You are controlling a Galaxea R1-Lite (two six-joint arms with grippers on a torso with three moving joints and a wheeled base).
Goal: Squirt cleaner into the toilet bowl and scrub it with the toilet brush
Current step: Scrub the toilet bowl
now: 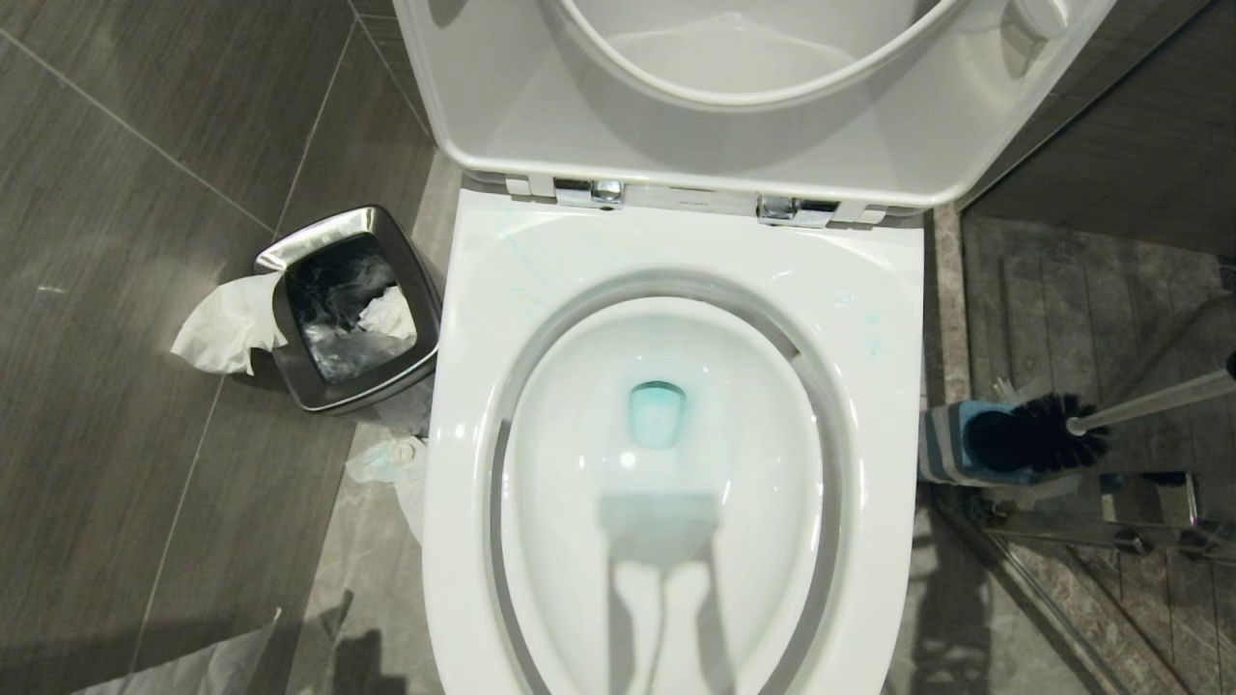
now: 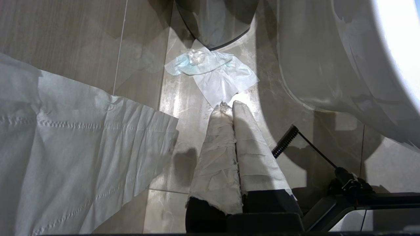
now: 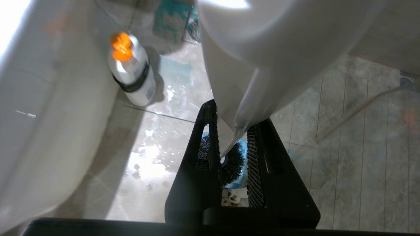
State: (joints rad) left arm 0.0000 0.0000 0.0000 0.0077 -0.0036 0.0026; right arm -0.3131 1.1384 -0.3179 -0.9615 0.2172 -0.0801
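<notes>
**Brush out of its holder, beside the bowl**

I see the brush [image 1: 1038, 432] head hanging just over its holder [image 1: 951, 442], right of the bowl [image 1: 666, 463], where cleaner [image 1: 657, 413] tints the water. My right gripper [image 3: 233, 144] is clamped on the handle, pointing down. The left gripper [image 2: 229, 106] hangs low over the floor, fingers together.
</notes>
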